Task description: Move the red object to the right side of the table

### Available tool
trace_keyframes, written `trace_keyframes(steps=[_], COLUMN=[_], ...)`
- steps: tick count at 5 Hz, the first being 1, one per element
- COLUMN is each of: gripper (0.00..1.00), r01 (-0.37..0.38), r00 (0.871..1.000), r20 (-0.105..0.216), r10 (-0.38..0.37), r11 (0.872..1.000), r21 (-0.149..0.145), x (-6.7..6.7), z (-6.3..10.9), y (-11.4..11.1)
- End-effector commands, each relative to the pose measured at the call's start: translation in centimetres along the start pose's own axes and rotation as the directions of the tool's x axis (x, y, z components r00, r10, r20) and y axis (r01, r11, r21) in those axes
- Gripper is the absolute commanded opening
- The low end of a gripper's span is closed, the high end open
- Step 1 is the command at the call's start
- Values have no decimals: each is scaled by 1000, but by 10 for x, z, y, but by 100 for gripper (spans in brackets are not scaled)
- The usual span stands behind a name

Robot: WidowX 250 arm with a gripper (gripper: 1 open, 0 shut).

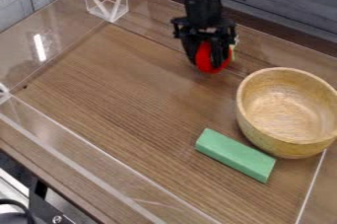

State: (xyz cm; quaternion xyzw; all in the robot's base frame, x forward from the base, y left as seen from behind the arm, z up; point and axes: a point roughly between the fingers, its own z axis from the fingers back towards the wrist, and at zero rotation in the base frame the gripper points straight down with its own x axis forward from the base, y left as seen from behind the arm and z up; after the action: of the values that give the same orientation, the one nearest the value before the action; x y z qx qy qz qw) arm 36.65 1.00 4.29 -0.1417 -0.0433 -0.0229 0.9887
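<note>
The red object (210, 60), a small bright-red rounded toy, sits between the black fingers of my gripper (208, 54) at the back of the table (118, 110), right of centre. The gripper points steeply down and is shut on the red object. The toy's underside is at or just above the wood; I cannot tell whether it touches. The fingers hide its top.
A wooden bowl (289, 111) stands at the right, close in front of the gripper. A green rectangular block (235, 155) lies near the front right. Low clear acrylic walls (53, 40) edge the table, with a clear bracket (105, 4) at the back left.
</note>
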Motion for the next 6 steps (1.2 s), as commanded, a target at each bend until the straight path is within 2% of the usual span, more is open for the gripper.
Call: trace_keyframes(steps=[1,2,3,4,5,6], gripper=[100,100,0,0,0,0], r01=[70,92,110,120,115,110], r00=[997,995,993,992,992,992], r20=[43,42,44,49,55,60], r10=[-70,-92,-110,-120,-114,-109], r11=[998,996,994,993,993,994], r21=[-2,-5,-8,-12,-13,-14], x=[8,7,6,6,7,14], z=[9,3,-2,-5,14,32], y=[-9,-9,-8,-9,-11,-12])
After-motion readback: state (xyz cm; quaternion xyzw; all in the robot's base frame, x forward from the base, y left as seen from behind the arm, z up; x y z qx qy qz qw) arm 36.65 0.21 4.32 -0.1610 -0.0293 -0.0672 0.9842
